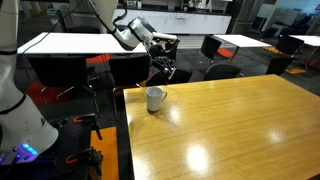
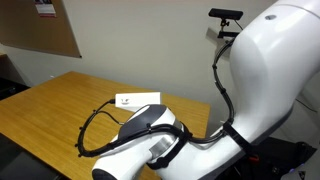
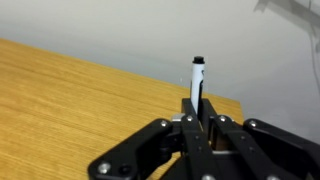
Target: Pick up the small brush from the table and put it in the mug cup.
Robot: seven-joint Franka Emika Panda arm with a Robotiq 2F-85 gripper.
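Pinching the small brush [image 3: 197, 80] between its closed jaws, the gripper [image 3: 197, 120] shows best in the wrist view. There the brush stands upright out of the fingertips, dark tip on top, clear of the wood below.

In an exterior view the gripper [image 1: 166, 70] hangs in the air above the far edge of the table [image 1: 230, 120]. The mug [image 1: 156, 98] sits lower and just nearer the camera, so the brush is high and close to the mug, not in it. I cannot make out the brush itself from that side.

The mug stands near the table's far corner, with the edge close behind it and on one side. Glossy bare wood runs wide the other way and toward the front. In the wrist view the tabletop ends against a pale wall [image 3: 100, 25] just past the brush. Behind the gripper stand white-topped tables [image 1: 60, 42] and dark chairs [image 1: 212, 46].

The arm [image 1: 125, 30] reaches in from above, gripper tilted up nearly level. From the opposite side its white body [image 2: 270, 80] fills the foreground, black cables [image 2: 95, 120] looped alongside, with the wrist's white camera casing above the wood beyond.
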